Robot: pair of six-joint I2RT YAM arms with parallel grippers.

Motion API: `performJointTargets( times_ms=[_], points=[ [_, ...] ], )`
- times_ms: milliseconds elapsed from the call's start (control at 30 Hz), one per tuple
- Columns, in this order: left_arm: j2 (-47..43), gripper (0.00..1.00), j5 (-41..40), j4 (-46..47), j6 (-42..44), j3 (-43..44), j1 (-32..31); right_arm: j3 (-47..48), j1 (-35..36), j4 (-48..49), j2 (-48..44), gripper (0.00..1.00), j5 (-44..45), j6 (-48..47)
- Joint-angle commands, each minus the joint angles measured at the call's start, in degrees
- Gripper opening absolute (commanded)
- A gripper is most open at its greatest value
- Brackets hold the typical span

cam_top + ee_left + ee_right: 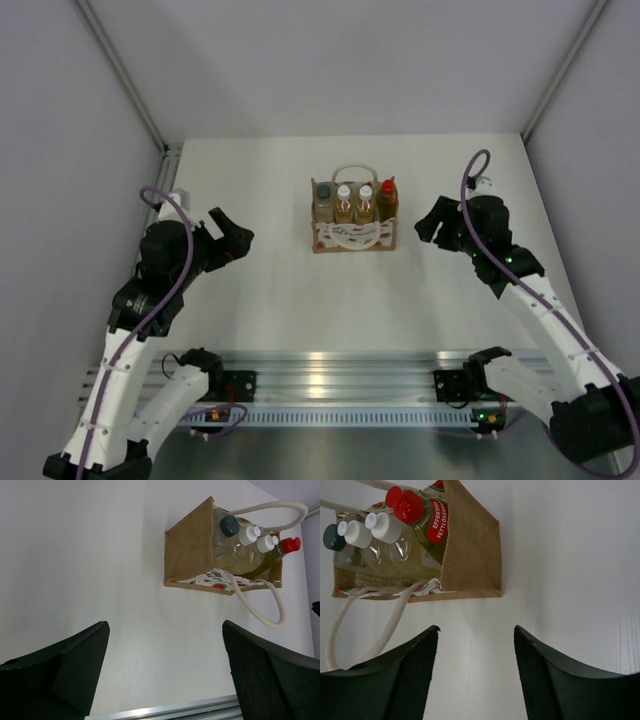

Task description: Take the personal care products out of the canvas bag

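Note:
The canvas bag (352, 236) stands upright at the table's middle, with white looped handles and a red-and-white print on its near face. It also shows in the left wrist view (190, 555) and in the right wrist view (470, 545). Inside stand several bottles in a row: one pale with a dark grey-blue cap (323, 191), two amber with white caps (344, 191) (366, 191), one yellow with a red top (387, 186). My left gripper (233, 232) is open and empty, left of the bag. My right gripper (436, 221) is open and empty, right of it.
White walls enclose the table on the left, right and back. An aluminium rail (340, 370) runs along the near edge between the arm bases.

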Motion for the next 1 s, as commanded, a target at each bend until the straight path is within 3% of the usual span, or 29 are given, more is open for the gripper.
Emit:
performJointTargets(
  times_ms=[0,333,733,967],
  points=[
    [-3.21,0.99,2.53,2.67,5.61,-0.03,-0.07,1.58,0.67,12.52,5.09,0.58,-4.97,4.07],
    [-5.68,0.99,0.61,2.23,11.34,-5.48,-0.07,4.04,1.81,20.18,17.93,0.53,-9.81,6.36],
    [-5.07,0.99,0.86,2.32,10.55,-6.89,-0.07,6.06,2.16,22.48,21.09,0.51,-9.38,6.27],
    [-4.98,0.99,0.86,2.41,10.46,-7.07,-0.07,4.93,2.69,22.48,25.23,0.45,-7.97,6.01]
  ],
)
